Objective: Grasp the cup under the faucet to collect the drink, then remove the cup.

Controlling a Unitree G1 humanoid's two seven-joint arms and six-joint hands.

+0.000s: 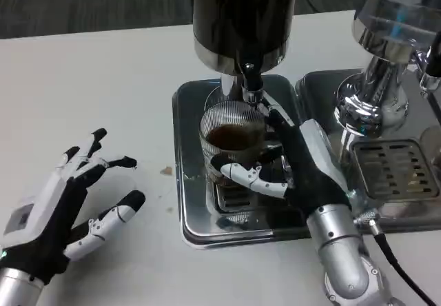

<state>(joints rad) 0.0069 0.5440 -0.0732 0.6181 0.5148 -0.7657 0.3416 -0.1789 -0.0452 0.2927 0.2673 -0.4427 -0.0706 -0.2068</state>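
Note:
A ribbed clear glass cup (231, 137) with dark drink in it stands on the steel drip tray (189, 182), right under the faucet (249, 78) of the dark dispenser (241, 16). My right hand (286, 165) grips the cup from its right side, thumb across the front and fingers wrapped behind. My left hand (65, 202) hovers above the white table far to the left, palm down with fingers spread, holding nothing.
A second steel dispenser (386, 65) with its own grated drip tray (393, 168) stands at the right, close to my right forearm. A black cable (400, 268) runs along the table at the lower right. A small brown stain (166, 171) marks the table beside the tray.

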